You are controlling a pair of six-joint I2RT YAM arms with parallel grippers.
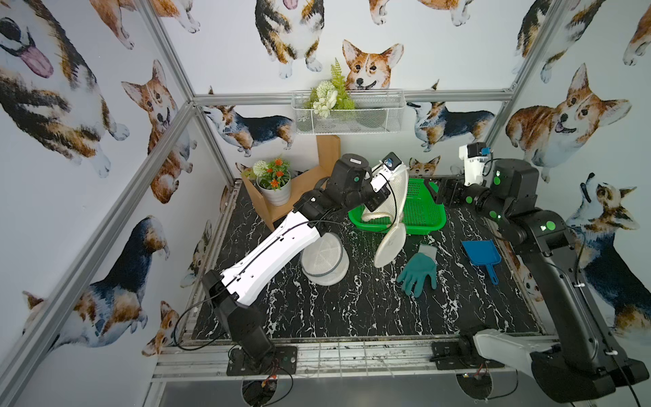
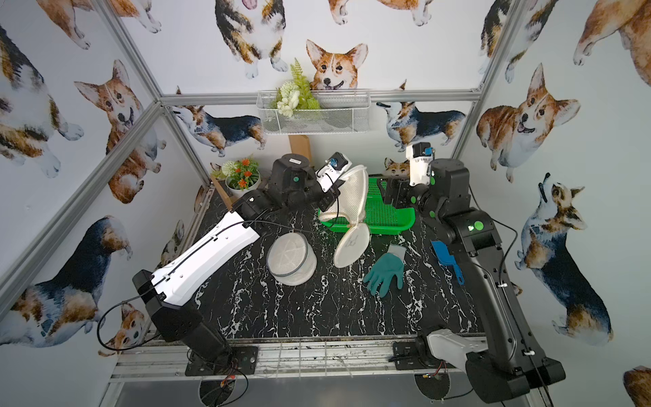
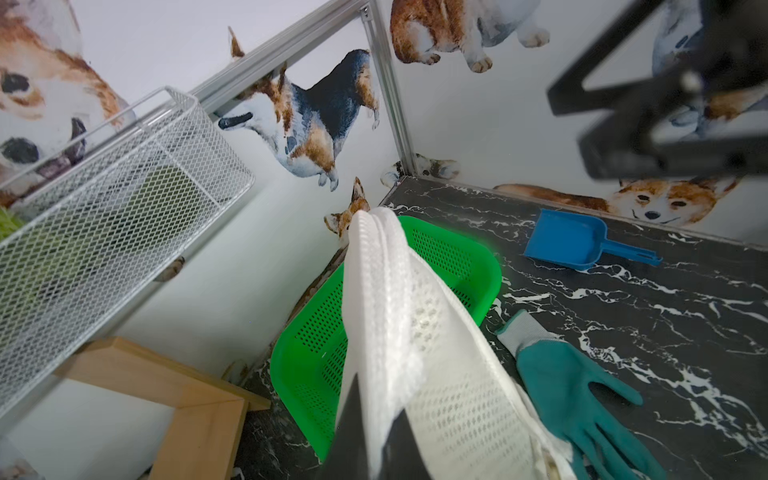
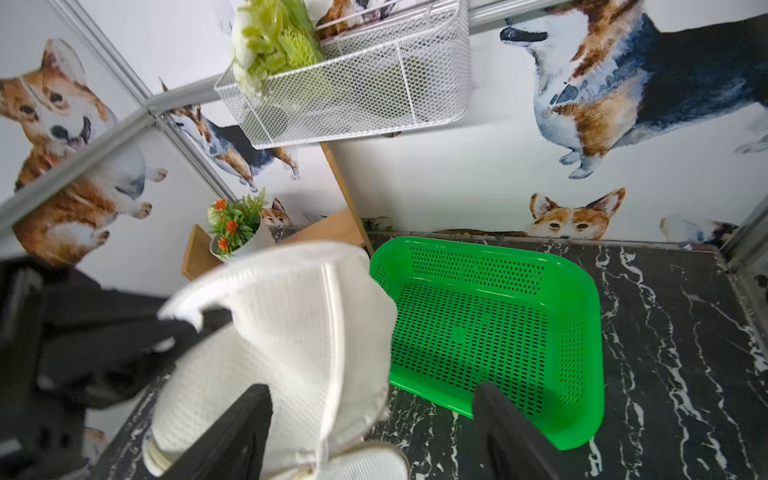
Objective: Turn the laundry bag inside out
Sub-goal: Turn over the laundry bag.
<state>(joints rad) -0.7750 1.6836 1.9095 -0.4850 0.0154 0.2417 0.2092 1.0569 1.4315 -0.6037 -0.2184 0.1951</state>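
The left tool [image 3: 380, 411] pinches the laundry bag [image 1: 397, 192] by its rim aloft, likely so the gaping right tool [image 4: 372, 388] beside it can reach inside.

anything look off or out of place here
The laundry bag hangs folded from the left tool, partly over the green basket, its round flap dangling down to the table. A second mesh bag lies tipped nearby.

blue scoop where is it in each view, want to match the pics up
Both top views: blue scoop on the table beside the right arm, right of the teal glove.
Left wrist: blue scoop on the table beyond the teal glove, near the wall.
Right wrist: not in it.
Shared landmark: green basket, in all four views.
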